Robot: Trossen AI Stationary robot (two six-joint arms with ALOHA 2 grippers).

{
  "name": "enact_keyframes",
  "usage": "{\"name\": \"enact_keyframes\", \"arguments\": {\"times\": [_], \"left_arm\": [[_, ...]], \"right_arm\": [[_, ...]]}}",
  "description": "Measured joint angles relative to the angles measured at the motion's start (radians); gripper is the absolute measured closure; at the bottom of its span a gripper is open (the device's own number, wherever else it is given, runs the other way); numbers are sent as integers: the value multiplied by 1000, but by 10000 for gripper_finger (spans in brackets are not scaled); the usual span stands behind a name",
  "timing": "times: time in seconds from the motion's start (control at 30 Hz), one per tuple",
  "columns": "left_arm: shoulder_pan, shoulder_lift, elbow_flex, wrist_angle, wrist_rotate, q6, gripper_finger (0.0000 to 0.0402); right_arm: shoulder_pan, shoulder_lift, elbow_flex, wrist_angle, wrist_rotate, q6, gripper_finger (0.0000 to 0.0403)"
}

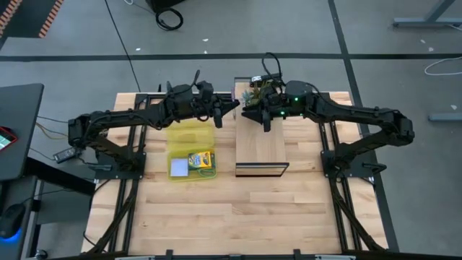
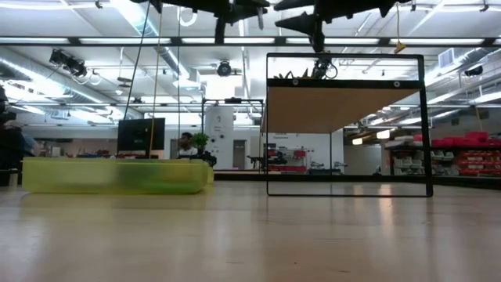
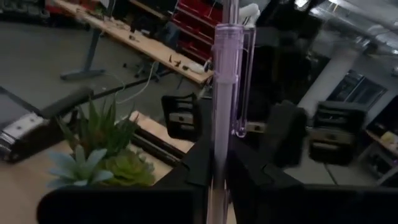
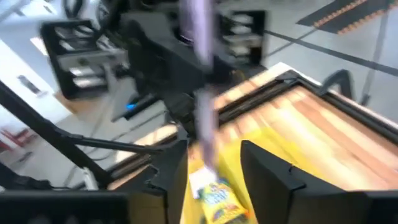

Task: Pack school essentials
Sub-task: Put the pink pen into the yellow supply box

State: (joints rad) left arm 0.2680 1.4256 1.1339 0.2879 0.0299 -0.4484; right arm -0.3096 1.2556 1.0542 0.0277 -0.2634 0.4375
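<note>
High over the table's far middle, my two grippers meet tip to tip. My left gripper (image 1: pixel 229 107) (image 3: pixel 217 171) is shut on the thin purple pen (image 3: pixel 225 81). My right gripper (image 1: pixel 249 112) (image 4: pixel 211 168) is open, a finger on either side of the blurred pen (image 4: pixel 202 93). Below, the yellow case (image 1: pixel 191 148) lies on the table with the crayon box (image 1: pixel 201 160) and the pale notepad (image 1: pixel 179 167) in it. My left gripper pinches the pen's clear barrel (image 3: pixel 217 149) between its two fingers, on the part away from the clip (image 3: pixel 245 93). The fingers come level from the table's left and lie across the pen. The pen is lifted clear, high above the table.
A wooden shelf in a black frame (image 1: pixel 260 144) (image 2: pixel 348 125) stands right of the case. A small potted plant (image 1: pixel 253 92) (image 3: pixel 93 155) sits at its far end, just under the grippers. Bare tabletop lies toward the near edge (image 1: pixel 238 217).
</note>
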Motion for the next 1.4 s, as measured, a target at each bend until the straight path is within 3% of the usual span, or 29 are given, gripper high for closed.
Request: {"name": "enact_keyframes", "arguments": {"times": [0.33,0.6,0.87,1.1,1.4], "left_arm": [[-22,-102,1,-372,50,36,354],[-88,-137,1,-626,72,49,359],[-149,-141,0,-847,72,95,359],[-213,-130,-26,-922,72,144,352],[-300,-130,-186,-877,50,120,359]], "right_arm": [[-114,-153,0,-236,0,-125,221],[-216,-286,0,-267,-4,-150,221],[-309,-387,0,-265,-81,-157,222],[-359,-461,0,-265,-124,-178,224],[-382,-519,0,-265,-121,-172,224]]}}
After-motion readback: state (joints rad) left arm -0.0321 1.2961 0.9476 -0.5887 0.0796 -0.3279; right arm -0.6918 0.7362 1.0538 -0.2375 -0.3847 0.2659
